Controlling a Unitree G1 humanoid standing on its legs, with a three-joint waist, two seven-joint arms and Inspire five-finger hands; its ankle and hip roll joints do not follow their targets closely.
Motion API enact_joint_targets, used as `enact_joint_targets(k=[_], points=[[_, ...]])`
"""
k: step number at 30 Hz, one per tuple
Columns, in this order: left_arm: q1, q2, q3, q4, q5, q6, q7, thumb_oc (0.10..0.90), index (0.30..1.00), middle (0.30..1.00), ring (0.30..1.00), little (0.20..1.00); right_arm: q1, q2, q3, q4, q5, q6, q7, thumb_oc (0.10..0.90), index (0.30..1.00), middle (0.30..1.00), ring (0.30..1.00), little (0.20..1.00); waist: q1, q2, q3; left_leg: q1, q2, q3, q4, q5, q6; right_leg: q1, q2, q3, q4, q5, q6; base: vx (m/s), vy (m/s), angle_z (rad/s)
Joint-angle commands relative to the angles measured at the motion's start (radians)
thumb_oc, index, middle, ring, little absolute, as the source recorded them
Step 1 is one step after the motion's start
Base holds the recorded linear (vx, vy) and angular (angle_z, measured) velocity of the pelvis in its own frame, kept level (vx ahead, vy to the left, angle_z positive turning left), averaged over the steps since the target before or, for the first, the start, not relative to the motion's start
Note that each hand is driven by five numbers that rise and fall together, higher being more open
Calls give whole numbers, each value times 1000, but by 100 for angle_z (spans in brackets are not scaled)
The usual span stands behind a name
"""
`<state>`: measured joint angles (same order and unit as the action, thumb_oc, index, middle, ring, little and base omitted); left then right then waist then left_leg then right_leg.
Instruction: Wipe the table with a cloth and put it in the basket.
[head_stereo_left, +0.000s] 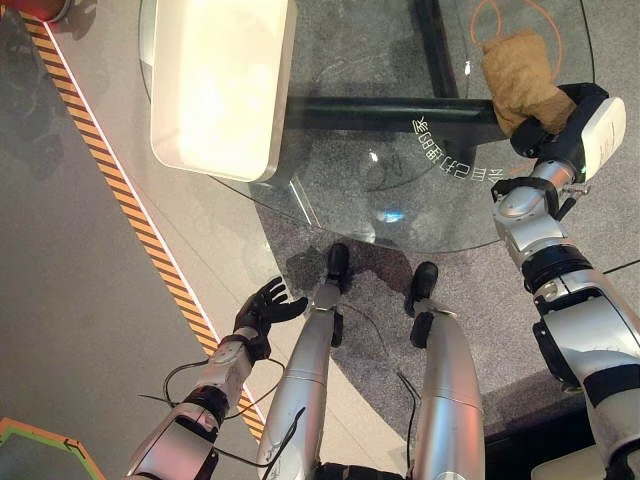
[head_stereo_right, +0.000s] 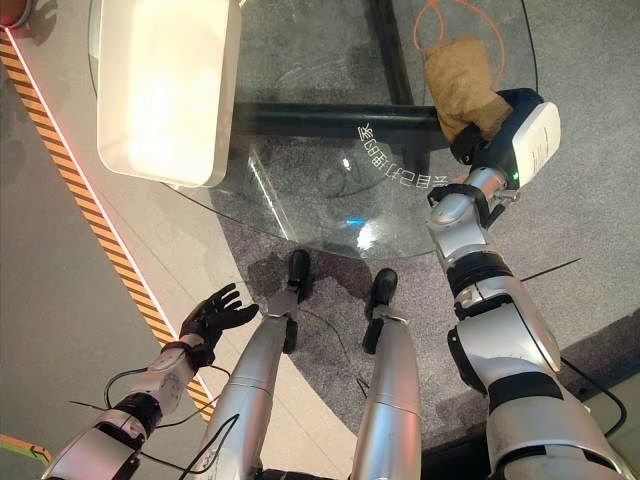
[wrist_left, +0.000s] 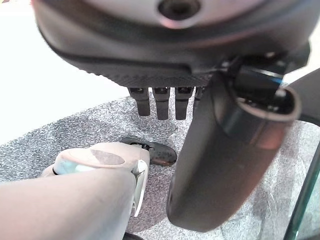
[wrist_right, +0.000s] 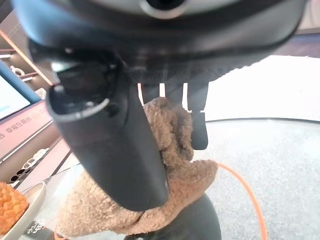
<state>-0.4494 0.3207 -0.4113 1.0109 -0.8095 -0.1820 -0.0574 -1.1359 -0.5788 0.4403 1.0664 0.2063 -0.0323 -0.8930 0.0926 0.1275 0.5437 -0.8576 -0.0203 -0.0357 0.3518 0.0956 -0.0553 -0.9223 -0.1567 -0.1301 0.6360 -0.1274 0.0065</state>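
One brown cloth (head_stereo_left: 520, 75) is hanging in the right hand (head_stereo_left: 545, 130), whose fingers and thumb are clamped around it above the round glass table (head_stereo_left: 400, 215); its long axis is running from the hand away toward the table's far side. A white tray (head_stereo_left: 220, 85) is sitting on the table's left part. Over grey carpet (head_stereo_left: 500, 300) beside a striped floor line (head_stereo_left: 130, 200), the left hand (head_stereo_left: 265, 308) is hanging low, fingers relaxed and apart.
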Motion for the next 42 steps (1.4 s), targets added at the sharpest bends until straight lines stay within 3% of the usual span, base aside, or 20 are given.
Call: enact_joint_targets(k=[1, 7, 12, 21, 32, 42], points=[[62, 33, 47, 5, -21, -23, 1, 800, 900, 900, 900, 900, -63, -172, -16, -65, 12, -41, -117, 100, 300, 300, 300, 200, -26, 28, -24, 11, -19, 83, 81, -121, 58, 0, 38, -31, -86, 62, 15, 0, 0, 0], [54, 38, 51, 12, -21, -22, 0, 800, 900, 900, 900, 900, -76, -162, 12, -105, 18, -54, -93, 100, 300, 300, 300, 200, -26, 23, -24, 11, -21, 77, 78, -121, 58, 4, 45, -27, -91, 59, 13, 0, 0, 0], [54, 40, 64, 15, -11, -22, -3, 800, 900, 900, 900, 900, -70, -128, 41, -186, 9, -104, 16, 100, 300, 300, 300, 200, -26, 20, -24, 14, -24, 73, 74, -119, 55, 9, 51, -24, -94, 54, 13, 0, 0, 0], [26, 18, 71, 34, 16, -20, -10, 800, 900, 900, 900, 900, -50, -22, 155, -291, -53, -75, 233, 100, 300, 300, 300, 200, -19, 23, -24, 28, -31, 76, 66, -111, 50, 24, 50, -32, -98, 43, 7, 0, 0, 0], [19, -36, 52, 58, 24, -52, 3, 800, 900, 900, 900, 900, 13, 115, 257, -315, -124, -47, 408, 100, 300, 300, 300, 200, -17, 43, -24, 50, -42, 90, 52, -100, 44, 41, 49, -35, -111, 37, -2, 0, 0, 0], [8, -63, 39, 48, 29, -46, 26, 800, 900, 900, 900, 900, 58, 174, 319, -353, -128, -16, 491, 100, 300, 300, 300, 200, -21, 46, -24, 54, -44, 98, 46, -89, 39, 42, 48, -33, -116, 40, -5, 0, 0, 0]])
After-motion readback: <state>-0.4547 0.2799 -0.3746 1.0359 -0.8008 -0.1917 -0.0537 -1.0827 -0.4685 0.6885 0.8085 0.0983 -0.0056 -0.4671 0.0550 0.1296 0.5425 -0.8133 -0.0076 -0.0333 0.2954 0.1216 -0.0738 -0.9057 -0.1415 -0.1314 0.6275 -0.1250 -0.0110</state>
